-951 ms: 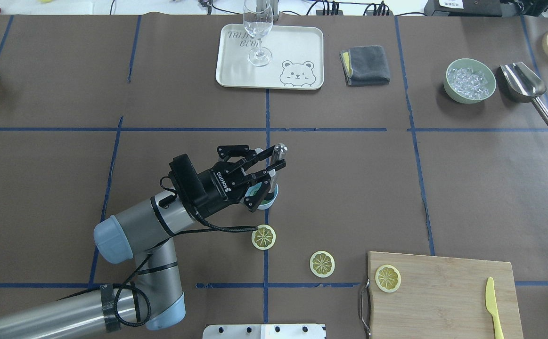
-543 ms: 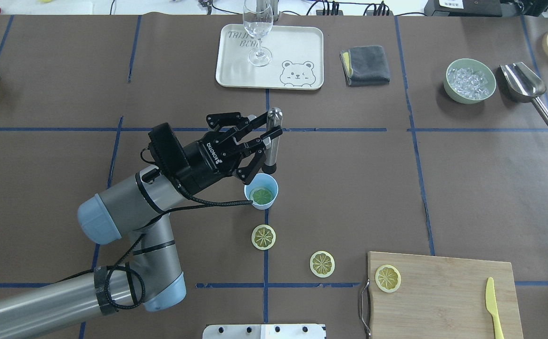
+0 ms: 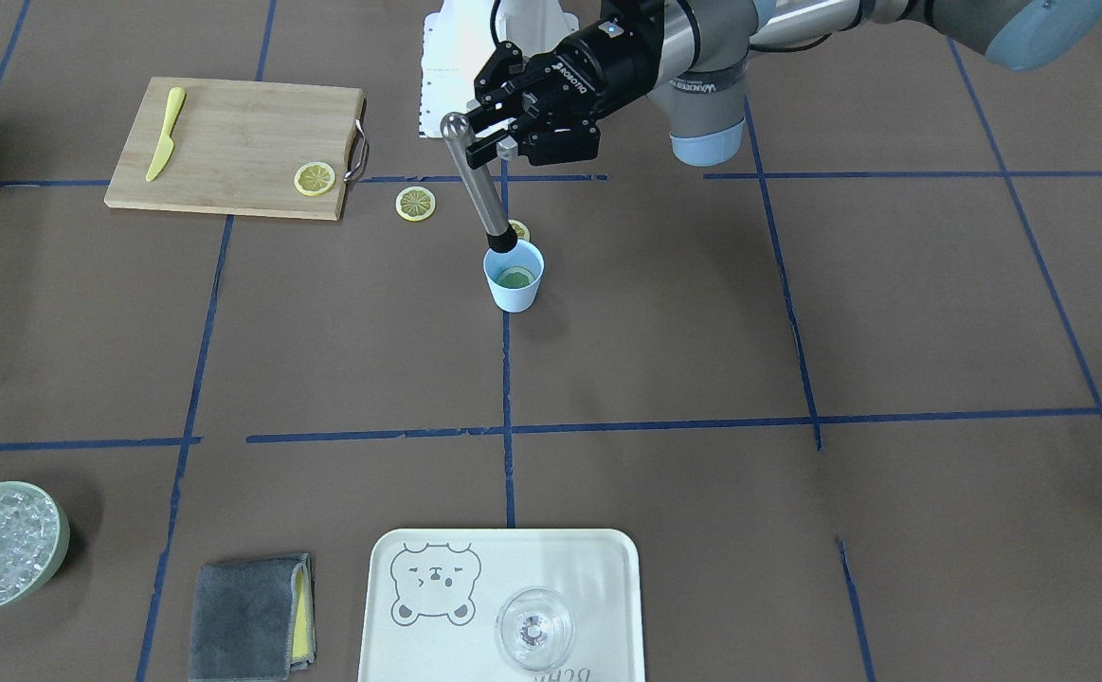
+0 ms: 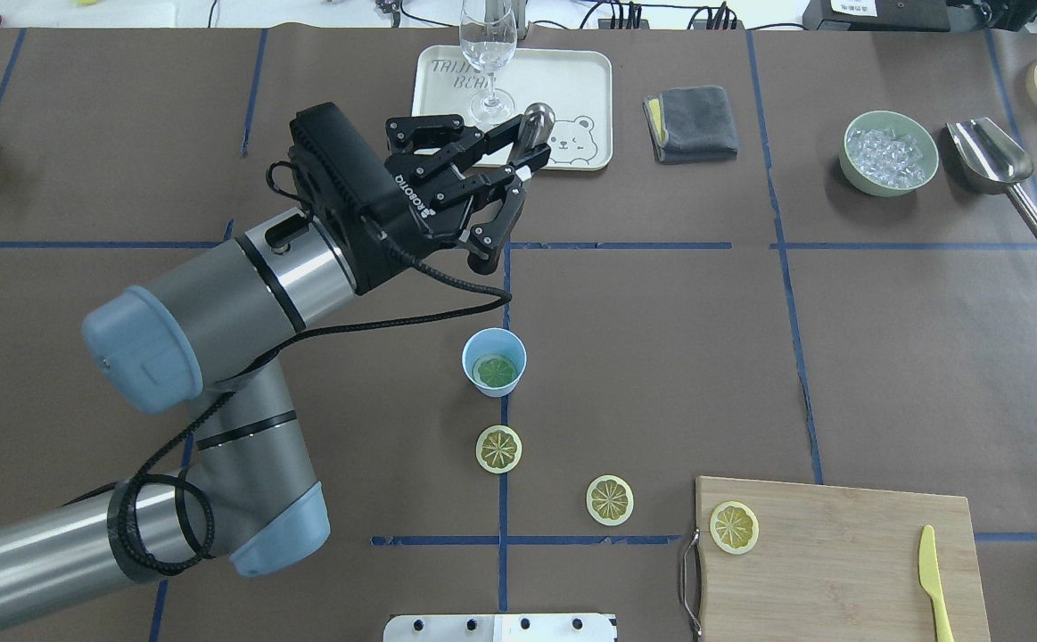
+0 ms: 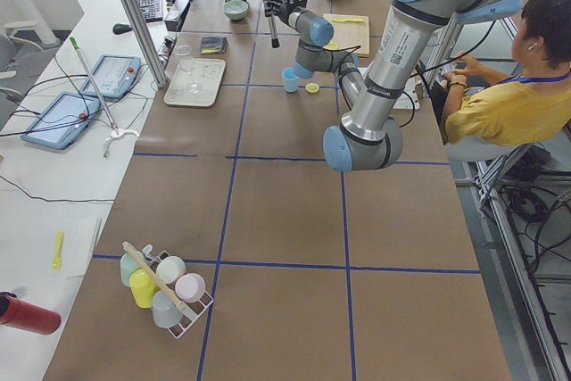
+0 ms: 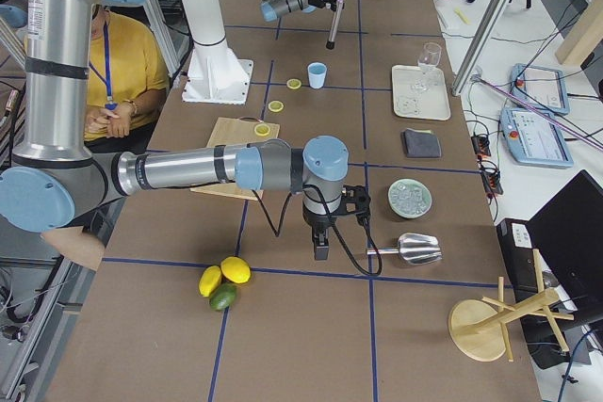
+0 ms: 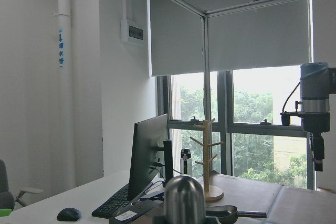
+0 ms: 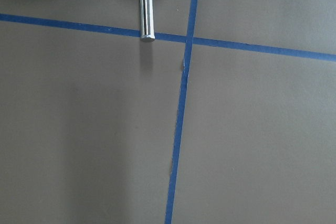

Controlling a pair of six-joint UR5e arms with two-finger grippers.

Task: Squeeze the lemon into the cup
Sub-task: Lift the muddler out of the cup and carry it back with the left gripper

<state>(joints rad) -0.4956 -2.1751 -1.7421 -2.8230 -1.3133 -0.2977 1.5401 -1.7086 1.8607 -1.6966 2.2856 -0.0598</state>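
— Fingers point(image 4: 496, 216) on the left gripper point(image 4: 518, 165): how did they stand?

— Pinched on a slim silver metal muddler point(image 3: 475, 185), domed at the top and black at the foot. It hung tilted in the air.

— What differed from before?

— A second earlier the muddler stood in the small light-blue tapered plastic cup point(image 3: 513, 296). Half a second earlier it was just beyond the cup. At this moment it was lifted well clear, and from overhead the gripper showed against the near edge of the cream rectangular tray point(image 4: 589, 89). The cup and the fruit had not shifted.

— Counts?

— Three thin round yellow lemon slices with pale segmented faces. One more slice point(image 4: 494, 370), a green one, lay flat in the bottom of the cup. Two slices point(image 4: 498, 448) point(image 4: 610, 499) were on the brown paper-covered table point(image 4: 928, 357), on the robot's side of the cup. One slice point(image 4: 734, 526) was on the wooden cutting board point(image 4: 839, 580). There was also one yellow plastic knife point(image 4: 935, 584) on that board, one clear stemmed glass point(image 4: 489, 53) upright on the tray, one folded grey cloth point(image 4: 695, 123), one pale green bowl of ice point(image 4: 857, 183) and one shiny steel scoop point(image 4: 991, 160).

— And the right gripper point(image 6: 321, 248)?

— It hung well above the table beside the scoop's handle. Whether its fingers were spread or together, I couldn't tell.
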